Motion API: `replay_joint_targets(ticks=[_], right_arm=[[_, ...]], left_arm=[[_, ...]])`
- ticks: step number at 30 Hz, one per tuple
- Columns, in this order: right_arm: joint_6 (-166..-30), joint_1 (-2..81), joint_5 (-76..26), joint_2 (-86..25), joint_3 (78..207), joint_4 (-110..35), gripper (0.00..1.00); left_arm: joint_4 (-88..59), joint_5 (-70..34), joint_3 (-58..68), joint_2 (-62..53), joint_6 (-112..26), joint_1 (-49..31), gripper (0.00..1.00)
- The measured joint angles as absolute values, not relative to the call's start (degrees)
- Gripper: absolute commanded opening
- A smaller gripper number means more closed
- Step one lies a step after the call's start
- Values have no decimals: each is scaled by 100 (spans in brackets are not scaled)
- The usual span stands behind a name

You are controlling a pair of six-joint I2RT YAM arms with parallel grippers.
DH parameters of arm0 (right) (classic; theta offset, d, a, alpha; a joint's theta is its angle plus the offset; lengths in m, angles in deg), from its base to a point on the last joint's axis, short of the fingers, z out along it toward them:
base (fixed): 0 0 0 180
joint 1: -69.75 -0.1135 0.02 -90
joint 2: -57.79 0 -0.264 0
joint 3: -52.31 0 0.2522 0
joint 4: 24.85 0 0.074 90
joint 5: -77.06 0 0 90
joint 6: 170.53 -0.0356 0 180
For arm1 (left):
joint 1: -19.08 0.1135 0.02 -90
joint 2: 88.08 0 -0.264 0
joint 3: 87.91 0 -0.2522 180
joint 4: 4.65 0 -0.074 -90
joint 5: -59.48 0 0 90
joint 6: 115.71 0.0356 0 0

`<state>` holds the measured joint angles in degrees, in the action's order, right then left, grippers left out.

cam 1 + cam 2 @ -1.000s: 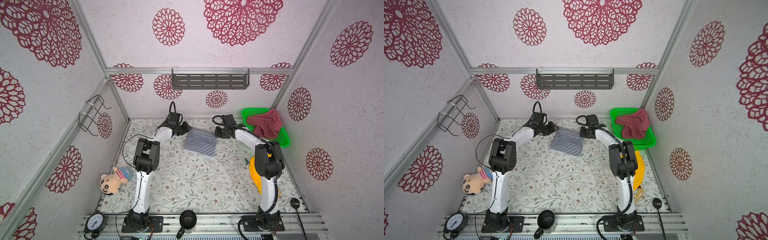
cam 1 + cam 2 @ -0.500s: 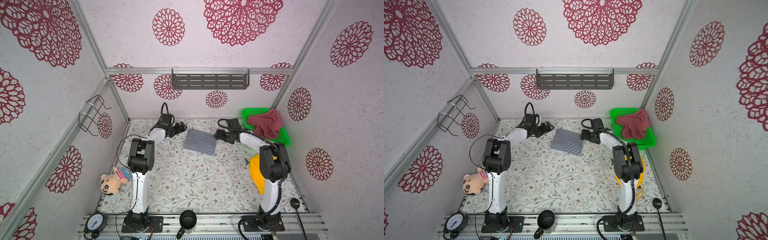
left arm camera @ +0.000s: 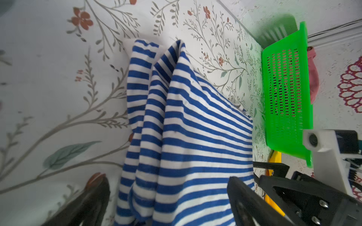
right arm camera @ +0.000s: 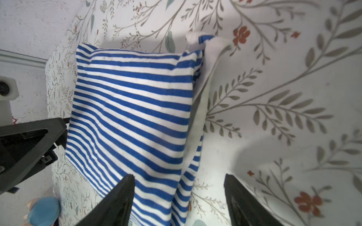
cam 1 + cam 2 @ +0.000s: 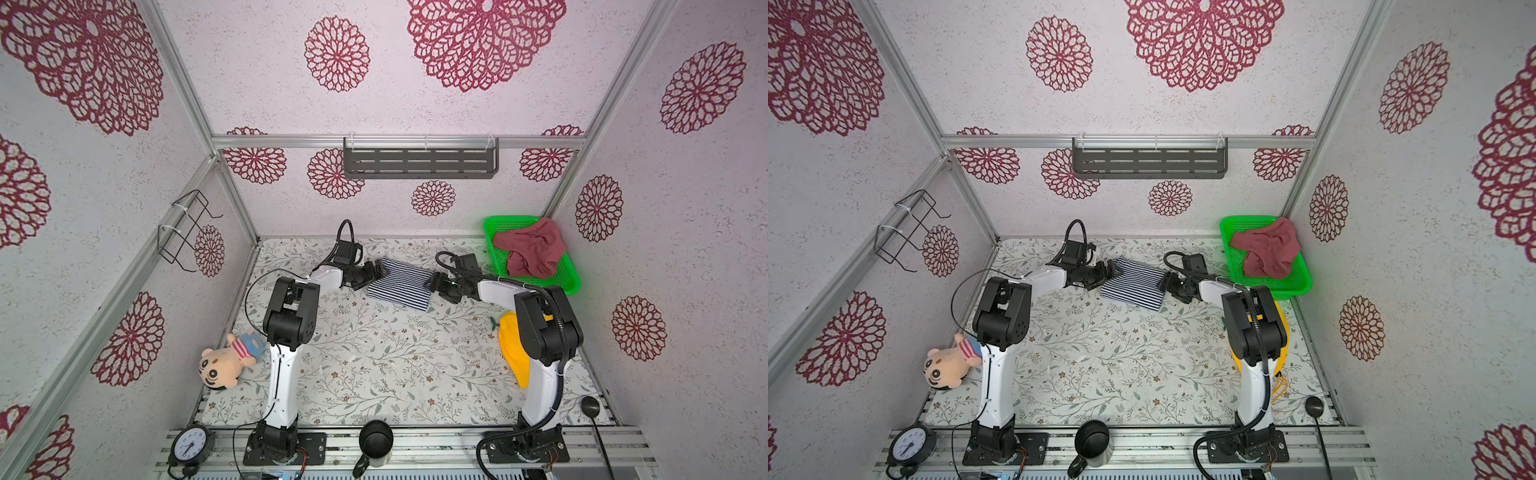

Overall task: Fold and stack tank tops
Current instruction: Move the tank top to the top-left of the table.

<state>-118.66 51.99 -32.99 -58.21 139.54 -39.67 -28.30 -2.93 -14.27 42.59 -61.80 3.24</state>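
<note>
The striped tank top (image 5: 399, 284) (image 5: 1133, 284) lies folded into a rectangle at the back middle of the table. My left gripper (image 5: 380, 270) (image 3: 168, 187) is open at its left edge, with striped cloth lying loose between the wide-apart fingers (image 3: 94, 195). My right gripper (image 5: 432, 284) (image 4: 179, 182) is open at the right edge; one fingertip (image 4: 121, 195) is over the cloth, its mate over bare table. The maroon tank top (image 5: 530, 249) (image 5: 1264, 249) lies crumpled in the green basket (image 5: 569, 282).
A yellow cloth (image 5: 513, 353) lies behind the right arm by the right wall. A plush toy (image 5: 226, 361) lies at the left edge. A black mug (image 5: 376, 436) and a clock (image 5: 189, 442) sit on the front rail.
Both grippers drew slightly back from the striped top, then moved inward onto its left and right edges. Their jaws have opened wider.
</note>
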Motion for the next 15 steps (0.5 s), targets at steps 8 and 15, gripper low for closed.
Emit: replay_joint_targets(ticks=[8, 15], right_arm=[[-12235, 5143, -3468, -6180, 14017, -3148, 60], [-12447, 5101, -3551, -6490, 14197, -2942, 21]], left_arm=[[-2718, -336, -1504, 4417, -6392, 237, 59], [-2834, -454, -1560, 4546, -6464, 180, 20]])
